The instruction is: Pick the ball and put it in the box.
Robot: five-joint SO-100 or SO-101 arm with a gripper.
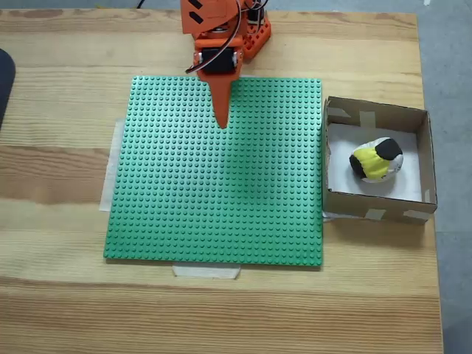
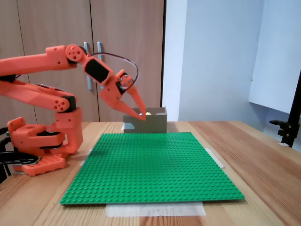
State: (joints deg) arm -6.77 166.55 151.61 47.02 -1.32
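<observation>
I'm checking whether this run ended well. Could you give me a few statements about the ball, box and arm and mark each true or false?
1. The ball lies inside the box. True.
2. The gripper holds the ball. False: its jaws are shut and hold nothing, above the green baseplate.
3. In the top-down fixed view the box sits left of the baseplate. False: it sits at the right edge.
4. The baseplate is taped to the wooden table. True.
5. The box lies on its side. False: it stands upright, open side up.
</observation>
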